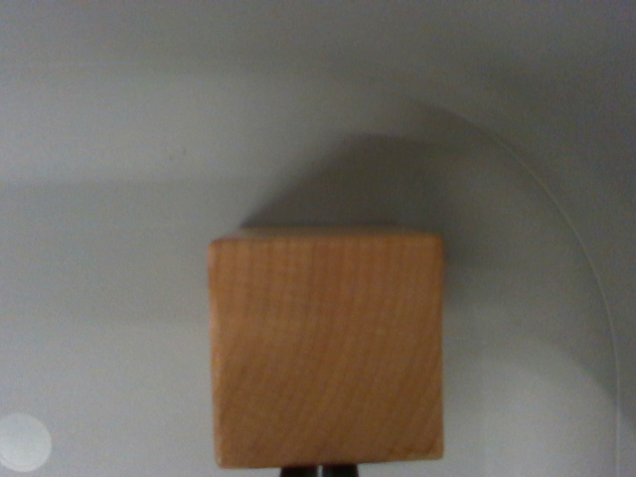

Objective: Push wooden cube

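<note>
The wooden cube (326, 348) fills the lower middle of the wrist view, resting on a pale grey-white surface (109, 199), with light wood grain on its near face. Only the dark tips of my gripper (320, 471) show, at the very bottom edge, directly below the cube's near face. The two tips (298, 472) stand side by side with just a thin line between them, so the gripper looks shut with nothing held. It seems to sit right against the cube, though the contact itself is cut off by the frame edge.
The cube throws a soft shadow (397, 184) up and to the wrist view's right. A faint curved line (581, 248) arcs across the surface on the right. In the bottom left corner lies a pale round spot (22, 442).
</note>
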